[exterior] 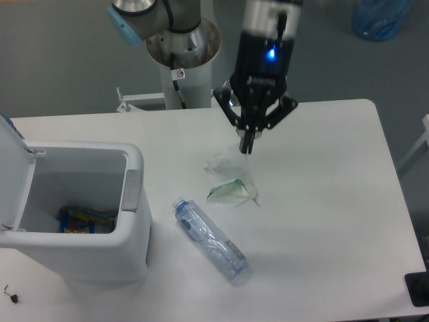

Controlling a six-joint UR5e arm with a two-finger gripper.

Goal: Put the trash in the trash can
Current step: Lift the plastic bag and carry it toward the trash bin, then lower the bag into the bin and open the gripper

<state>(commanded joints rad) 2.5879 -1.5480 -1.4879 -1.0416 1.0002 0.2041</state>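
My gripper (247, 145) hangs over the middle of the table with its fingers shut on the top of the white wrapper with green print (231, 182). The wrapper hangs stretched out below the fingertips, and I cannot tell whether its lower end touches the table. The crushed clear plastic bottle (211, 240) lies on the table in front of the wrapper, its bluish cap end pointing towards the trash can. The white trash can (133, 191) stands at the left edge with its lid (12, 164) flipped open.
A blue and yellow packet (84, 220) lies inside the can. The arm's pedestal (181, 60) stands behind the table. A blue bag (379, 17) is on the floor at the far right. A black object (419, 288) sits at the lower right corner.
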